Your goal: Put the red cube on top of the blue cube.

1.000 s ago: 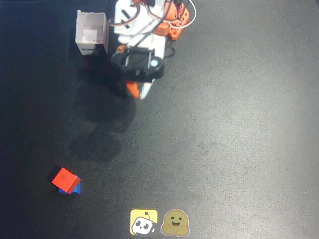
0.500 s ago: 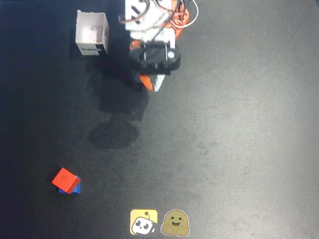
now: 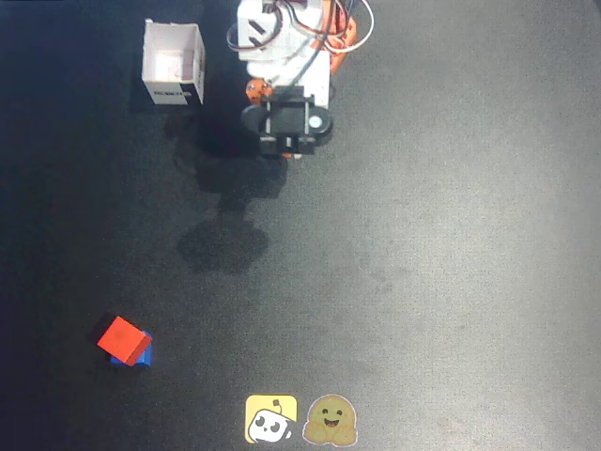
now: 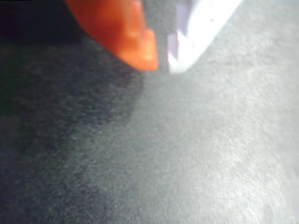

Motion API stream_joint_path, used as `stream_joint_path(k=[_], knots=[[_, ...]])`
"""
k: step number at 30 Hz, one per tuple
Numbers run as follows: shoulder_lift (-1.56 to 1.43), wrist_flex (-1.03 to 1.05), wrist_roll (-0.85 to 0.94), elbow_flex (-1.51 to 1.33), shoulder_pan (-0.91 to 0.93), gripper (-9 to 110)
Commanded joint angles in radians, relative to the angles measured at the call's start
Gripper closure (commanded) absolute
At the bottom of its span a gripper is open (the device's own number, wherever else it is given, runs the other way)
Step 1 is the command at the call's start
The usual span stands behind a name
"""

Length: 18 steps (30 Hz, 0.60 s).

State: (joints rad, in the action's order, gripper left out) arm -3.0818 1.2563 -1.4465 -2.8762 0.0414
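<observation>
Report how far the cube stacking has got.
Looks done: in the overhead view the red cube sits on the blue cube, slightly offset. Nothing is in hand; the wrist view shows the gripper with its fingers nearly together over bare mat. Seemingly nothing is left.

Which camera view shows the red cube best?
The overhead view shows it best: the red cube sits on top of the blue cube, near the lower left, with nothing covering it. The wrist view shows none of it, only the pincer tips close together over the dark mat.
</observation>
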Motion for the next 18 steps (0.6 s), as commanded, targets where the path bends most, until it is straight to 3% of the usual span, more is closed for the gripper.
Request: stream_joint_path(k=[1,18], knots=[[-0.011,0.005,0.032,0.003,0.002,101],[-0.011,0.005,0.049,0.003,-0.006,101]])
